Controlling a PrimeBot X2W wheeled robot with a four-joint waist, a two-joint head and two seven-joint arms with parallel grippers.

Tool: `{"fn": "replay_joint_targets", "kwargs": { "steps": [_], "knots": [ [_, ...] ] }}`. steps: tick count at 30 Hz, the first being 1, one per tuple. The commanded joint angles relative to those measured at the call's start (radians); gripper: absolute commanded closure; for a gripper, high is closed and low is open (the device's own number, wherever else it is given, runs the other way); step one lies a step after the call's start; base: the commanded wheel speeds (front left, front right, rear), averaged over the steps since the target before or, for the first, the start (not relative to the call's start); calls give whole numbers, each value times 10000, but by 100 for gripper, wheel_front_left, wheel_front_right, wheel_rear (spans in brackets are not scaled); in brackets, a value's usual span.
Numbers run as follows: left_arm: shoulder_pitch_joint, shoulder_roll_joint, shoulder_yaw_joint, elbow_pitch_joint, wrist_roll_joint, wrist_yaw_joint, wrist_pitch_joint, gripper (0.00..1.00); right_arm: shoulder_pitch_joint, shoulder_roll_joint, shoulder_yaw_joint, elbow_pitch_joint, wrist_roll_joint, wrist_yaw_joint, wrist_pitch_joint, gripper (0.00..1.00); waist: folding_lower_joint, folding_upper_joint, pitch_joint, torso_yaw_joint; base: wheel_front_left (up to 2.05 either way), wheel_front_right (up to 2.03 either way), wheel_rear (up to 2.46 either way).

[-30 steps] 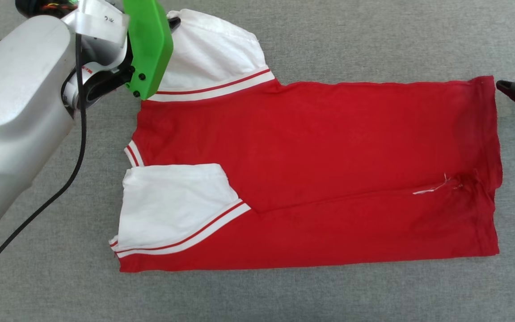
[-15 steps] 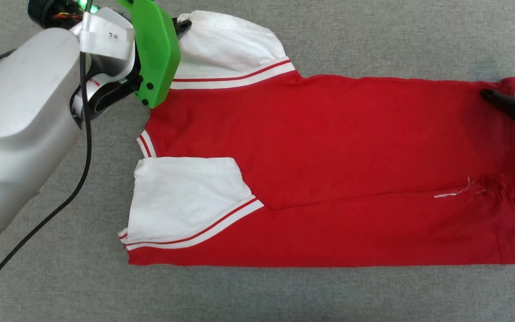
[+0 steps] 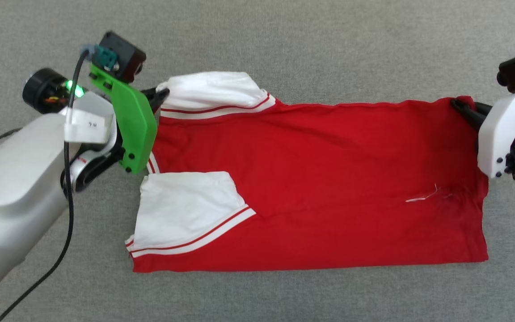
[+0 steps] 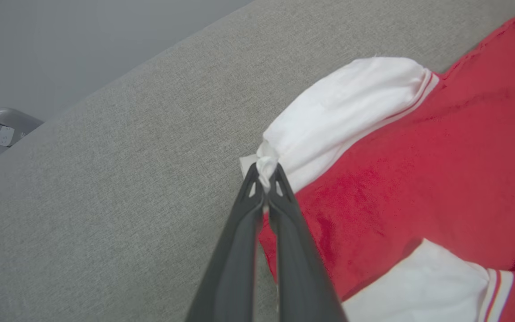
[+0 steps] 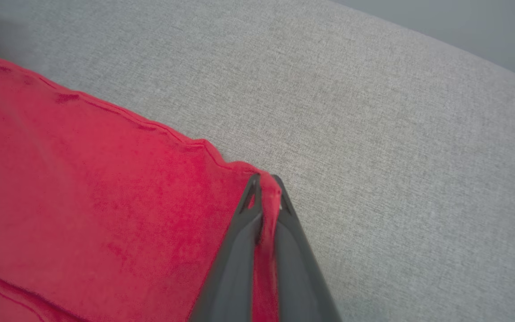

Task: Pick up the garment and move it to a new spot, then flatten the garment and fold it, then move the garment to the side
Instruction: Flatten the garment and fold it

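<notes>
The garment (image 3: 320, 179), a red T-shirt with white sleeves and red-white trim, lies spread sideways on the grey surface, its near long edge folded in and one white sleeve (image 3: 186, 210) lying on top. My left gripper (image 3: 162, 94) is shut on the far white sleeve at the garment's left end; the left wrist view shows white cloth (image 4: 267, 164) pinched between the fingertips. My right gripper (image 3: 456, 103) is shut on the far hem corner at the right end, with red cloth (image 5: 270, 192) squeezed between its fingers (image 5: 244, 223). Both held corners are lifted slightly.
Grey fabric surface (image 3: 284, 44) stretches on all sides of the garment. A black cable (image 3: 67, 214) hangs from my left forearm at the lower left. The surface's far edge (image 4: 105, 89) shows in the left wrist view.
My right gripper came in from the right and shut on the hem corner. The far edge of the garment has been raised. The head camera has shifted.
</notes>
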Motion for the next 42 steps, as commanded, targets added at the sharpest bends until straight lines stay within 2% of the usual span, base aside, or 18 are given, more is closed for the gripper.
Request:
{"fn": "replay_joint_targets", "kwargs": {
  "steps": [1, 8, 17, 21, 25, 27, 29, 30, 31, 37, 42],
  "knots": [
    [410, 186, -16, -241, 17, 196, -156, 100, 348, -128, 72, -107, 40, -7, -279, 100, 0, 0, -787, -84, 0, 0, 0],
    [2155, 892, -270, -1727, -212, 1067, -597, 100, 2092, -645, -115, -568, 129, -7, -1285, 100, 0, 0, -1634, 147, 0, 0, 0],
    [4082, 1451, -642, -3009, -595, 2109, -1018, 100, 4290, -692, -801, -1185, 52, -7, -1819, 100, 0, 0, -2092, 334, 0, 0, 0],
    [4659, 1533, -893, -3187, -627, 2351, -1084, 100, 5170, -648, -1271, -1409, 79, -7, -1824, 100, 0, 0, -2027, 396, 0, 0, 0],
    [4985, 1267, -1142, -3030, -662, 2426, -1054, 100, 5901, -553, -1670, -1451, 58, -7, -1661, 100, 0, 0, -1813, 464, 0, 0, 0],
    [5179, 787, -1291, -2369, -739, 2285, -1160, 100, 6481, -316, -1853, -1364, 29, -7, -1304, 100, 0, 0, -1607, 517, 0, 0, 0],
    [5224, 617, -1260, -2059, -751, 2276, -1342, 100, 6529, -217, -1927, -1355, 18, -7, -1260, 100, 0, 0, -1591, 509, 0, 0, 0],
    [5226, 552, -1205, -1912, -693, 2340, -1532, 75, 6511, -160, -2026, -1384, 43, -7, -1276, 58, 0, 0, -1611, 502, 0, 0, 0],
    [5227, 519, -1140, -1820, -627, 2412, -1736, 0, 6490, -119, -2125, -1445, 82, -7, -1320, 0, 0, 0, -1645, 496, 0, 0, 0],
    [5444, 542, -516, -1751, -251, 3182, -3399, 0, 6574, -355, -2858, -2477, 795, -7, -1240, 0, 0, 0, -2028, 502, 0, 0, 0],
    [5657, 566, 90, -1896, 188, 4250, -4881, 0, 6804, -890, -3808, -3276, 1729, -7, -630, 0, 0, 0, -2185, 589, 0, 0, 0]
  ]
}}
